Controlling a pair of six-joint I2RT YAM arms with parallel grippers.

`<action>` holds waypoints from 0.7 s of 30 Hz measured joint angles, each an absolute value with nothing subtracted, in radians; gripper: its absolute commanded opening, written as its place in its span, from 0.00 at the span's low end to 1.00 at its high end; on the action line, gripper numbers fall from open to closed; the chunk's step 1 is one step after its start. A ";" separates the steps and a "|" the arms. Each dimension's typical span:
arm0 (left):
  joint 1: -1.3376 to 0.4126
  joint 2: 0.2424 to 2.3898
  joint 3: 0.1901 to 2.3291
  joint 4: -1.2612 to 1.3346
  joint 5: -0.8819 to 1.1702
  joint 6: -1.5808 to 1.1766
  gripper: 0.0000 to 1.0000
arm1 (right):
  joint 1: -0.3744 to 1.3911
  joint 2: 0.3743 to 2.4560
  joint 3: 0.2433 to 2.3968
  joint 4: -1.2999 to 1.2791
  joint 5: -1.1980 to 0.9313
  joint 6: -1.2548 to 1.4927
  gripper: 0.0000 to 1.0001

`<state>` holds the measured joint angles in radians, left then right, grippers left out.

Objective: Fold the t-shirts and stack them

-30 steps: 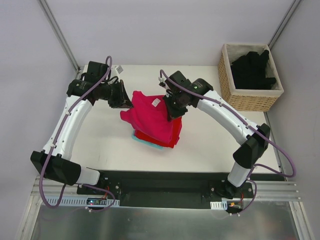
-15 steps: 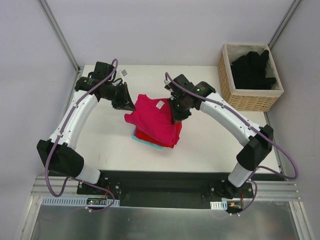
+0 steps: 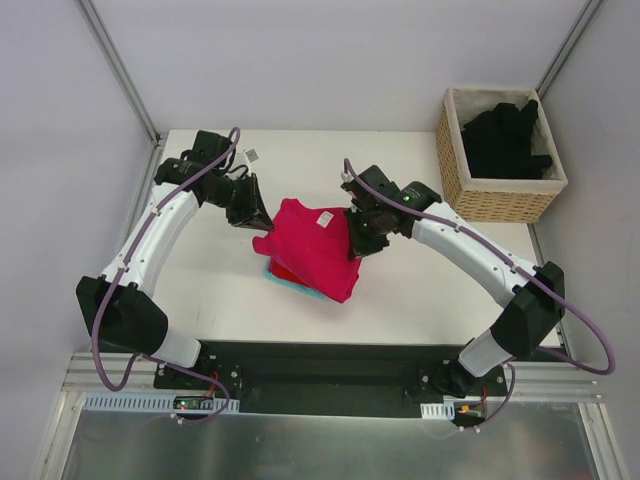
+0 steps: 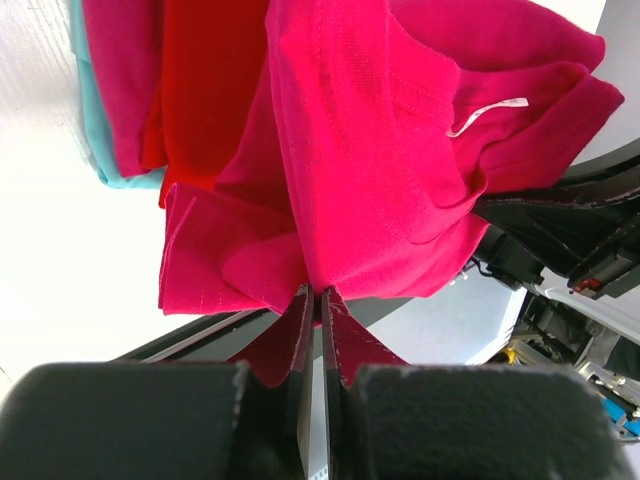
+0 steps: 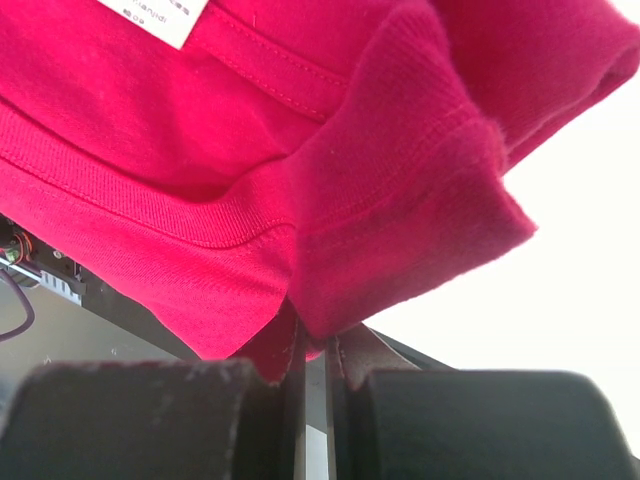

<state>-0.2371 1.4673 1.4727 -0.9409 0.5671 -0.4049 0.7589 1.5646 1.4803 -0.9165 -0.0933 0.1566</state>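
Observation:
A magenta-pink t-shirt (image 3: 312,248) with a small white label (image 3: 326,218) hangs bunched between my two grippers, draped over a stack. My left gripper (image 3: 262,222) is shut on its left edge, and the left wrist view shows the fingertips (image 4: 318,292) pinching the pink cloth (image 4: 370,150). My right gripper (image 3: 353,240) is shut on the shirt's right edge, with a thick fold (image 5: 400,200) clamped at its tips (image 5: 315,330). Under it lie a brighter red t-shirt (image 3: 283,270) and a teal cloth (image 3: 300,289). Black t-shirts (image 3: 505,135) fill the basket.
A woven wicker basket (image 3: 500,200) stands at the table's back right corner. Grey walls close in at the left, the back and the right.
Both grippers have carried the pink t-shirt a little toward the right and the near edge, settling it lower over the red shirt. Both stayed shut.

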 measured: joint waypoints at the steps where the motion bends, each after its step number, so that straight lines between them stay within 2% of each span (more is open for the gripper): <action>1: -0.237 1.468 1.473 -0.941 0.567 -0.405 0.00 | 0.759 1.565 1.480 -0.916 -0.095 0.157 0.01; 13: -0.237 1.497 1.576 -0.992 0.567 -0.423 0.00 | 0.759 1.576 1.467 -0.884 -0.143 0.195 0.01; 21: -0.237 1.354 1.397 -0.996 0.547 -0.439 0.00 | 0.786 1.536 1.391 -0.857 -0.162 0.246 0.01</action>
